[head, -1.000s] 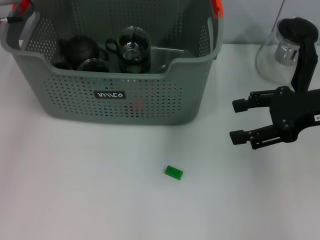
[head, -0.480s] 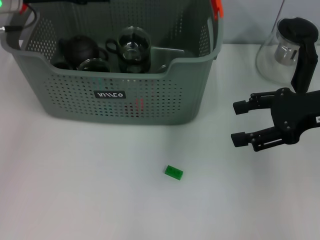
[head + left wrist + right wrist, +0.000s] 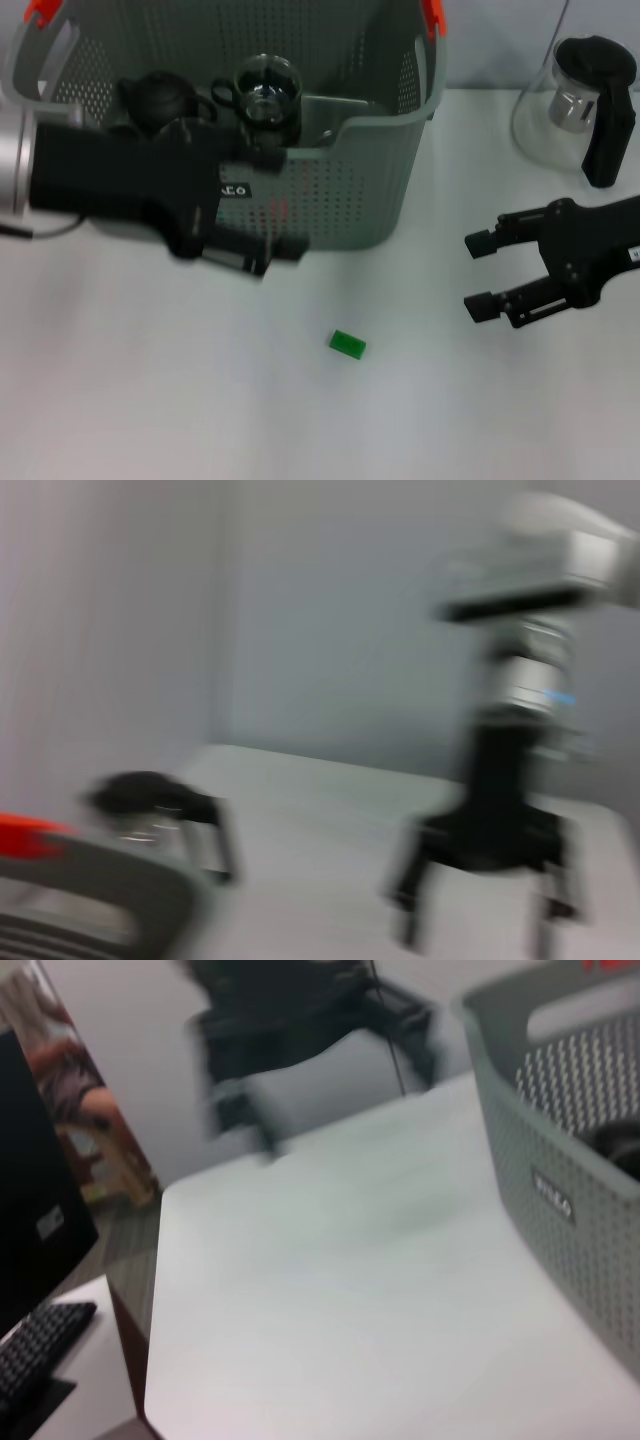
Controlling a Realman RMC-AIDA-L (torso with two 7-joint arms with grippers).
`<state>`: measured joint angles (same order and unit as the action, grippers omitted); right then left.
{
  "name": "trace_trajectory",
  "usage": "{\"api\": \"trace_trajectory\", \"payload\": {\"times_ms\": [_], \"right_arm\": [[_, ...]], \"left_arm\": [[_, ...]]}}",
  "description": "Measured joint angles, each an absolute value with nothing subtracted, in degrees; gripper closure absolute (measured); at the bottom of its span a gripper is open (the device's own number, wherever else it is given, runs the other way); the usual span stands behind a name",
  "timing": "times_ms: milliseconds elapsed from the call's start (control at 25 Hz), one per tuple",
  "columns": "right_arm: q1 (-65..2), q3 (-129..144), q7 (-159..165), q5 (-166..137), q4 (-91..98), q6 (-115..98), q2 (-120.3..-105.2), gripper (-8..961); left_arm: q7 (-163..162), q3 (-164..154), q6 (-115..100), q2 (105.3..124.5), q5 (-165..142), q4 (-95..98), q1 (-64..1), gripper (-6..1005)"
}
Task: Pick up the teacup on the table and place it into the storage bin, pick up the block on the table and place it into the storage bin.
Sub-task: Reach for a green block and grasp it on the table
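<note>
Block (image 3: 347, 344) on table (image 3: 150, 400), between left gripper (image 3: 270, 200), spread apart, and right gripper (image 3: 480, 272), likewise apart.

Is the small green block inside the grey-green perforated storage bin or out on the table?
Out: the small green block lies on the white table, before the storage bin.

The white tabletop (image 3: 330, 810) carries a clear glass pitcher with black lid and handle (image 3: 165, 815). Beside it sits the grey storage bin rim (image 3: 110, 885) (orange-red clip (image 3: 25, 835) attached). The right gripper (image 3: 480, 905) hangs opposite, fingers spread.
</note>
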<state>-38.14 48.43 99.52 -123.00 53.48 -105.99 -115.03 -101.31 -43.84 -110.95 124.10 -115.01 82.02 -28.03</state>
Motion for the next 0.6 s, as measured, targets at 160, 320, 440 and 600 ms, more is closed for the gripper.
{"api": "trace_trajectory", "payload": {"times_ms": [160,320,440,600], "right_arm": [[-40.9,50.4,103.9,-125.5,54.3,-106.0,-115.43,42],[-43.9,54.2,109.2,-127.9,56.9,-105.5,-116.73,41],[-46.8,58.2,113.3,-131.1,58.7,-105.2,-117.99,41],[-50.9,63.4,118.5,-137.9,59.4,-103.0,-119.87,42]], "left_arm": [[-92.6,-46.9,-112.9,123.83,-114.7,79.2,-22.6,50],[-86.3,-47.4,-113.0,124.05,-114.8,78.4,-19.6,51],[-83.7,-47.7,-113.4,124.12,-114.5,78.2,-17.7,51],[-83.4,-48.0,-114.0,124.12,-115.3,78.0,-16.9,50]]}}
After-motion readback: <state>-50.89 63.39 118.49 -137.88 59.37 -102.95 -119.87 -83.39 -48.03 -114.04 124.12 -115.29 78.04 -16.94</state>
